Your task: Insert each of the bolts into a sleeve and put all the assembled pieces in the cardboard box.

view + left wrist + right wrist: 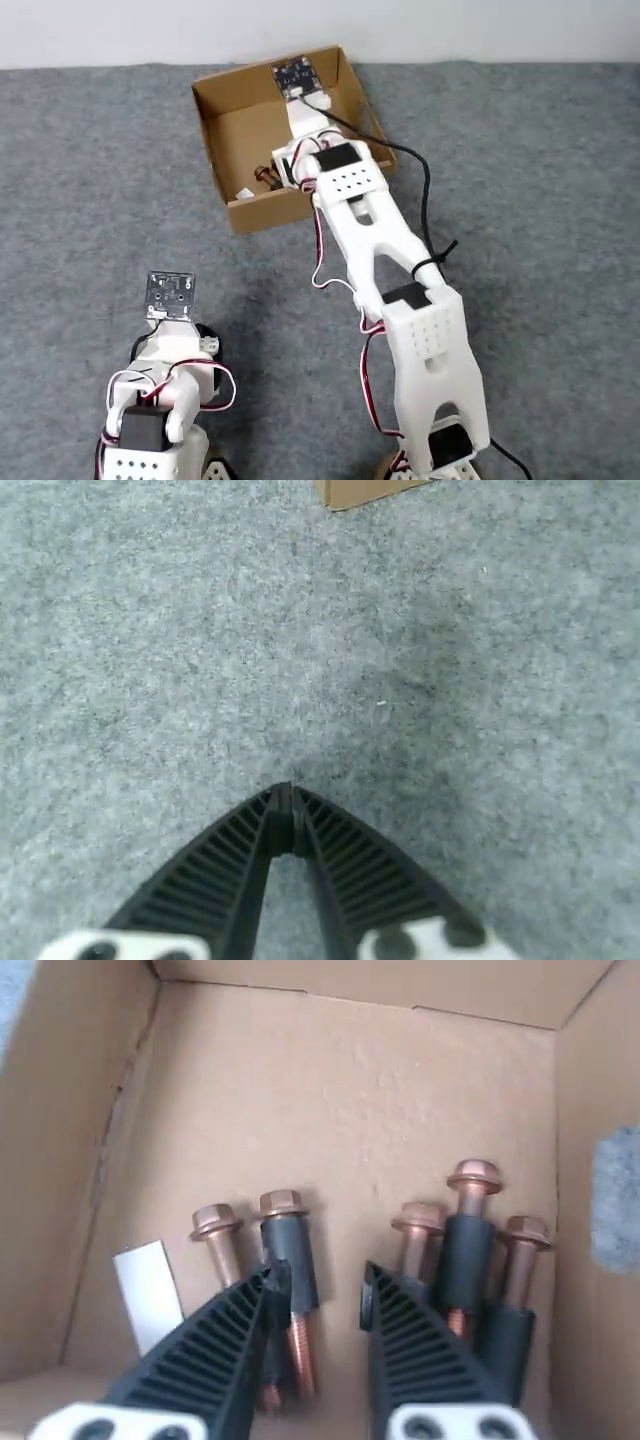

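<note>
5 copper bolts (474,1173) lie on the floor of the cardboard box (350,1090), heads toward the far wall, as the right wrist view shows. 3 of them sit in black sleeves (465,1250). The other 2 run down behind the fingers, so whether they are sleeved cannot be told. A white slip (148,1295) lies beside the outermost bolt.

From the high view, the cardboard box (213,125) stands at the far edge of the grey carpet (90,180). 1 bolt head (265,175) and the white slip (244,193) are near its front wall, and the right arm (370,220) stretches over that wall into it.

The right gripper (325,1285) hangs inside the box between the 2 groups of bolts, its fingers a narrow gap apart with nothing between them. 1 finger (240,1330) overlaps a sleeved bolt; contact cannot be told.

The left gripper (288,810) has its fingers pressed together, holding nothing, above bare grey carpet (150,630), with a corner of the box (365,490) well away. The high view places the left arm (165,390) folded back near the table's front edge
</note>
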